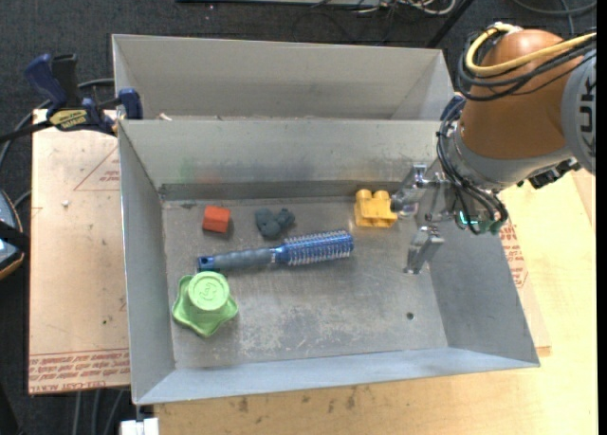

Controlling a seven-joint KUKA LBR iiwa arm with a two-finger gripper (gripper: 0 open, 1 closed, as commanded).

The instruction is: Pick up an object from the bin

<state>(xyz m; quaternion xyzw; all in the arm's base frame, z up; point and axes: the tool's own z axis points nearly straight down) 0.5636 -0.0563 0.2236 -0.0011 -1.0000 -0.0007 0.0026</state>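
My gripper [411, 232] hangs over the right part of the bin floor, open, with nothing between its fingers. One fingertip [415, 261] points down at bare floor; the other sits close to a yellow toy block [376, 208] lying by the back wall, just left of the gripper. A blue hairbrush [280, 253] lies across the middle of the floor, bristle end toward the gripper, a short way to its left.
Further left are a small dark grey-blue lump [274, 223] and an orange-red block [217, 221] near the back wall. A green flower-shaped cup [204, 302] lies at the front left. The arm's orange cover and cables hang over the bin's right wall.
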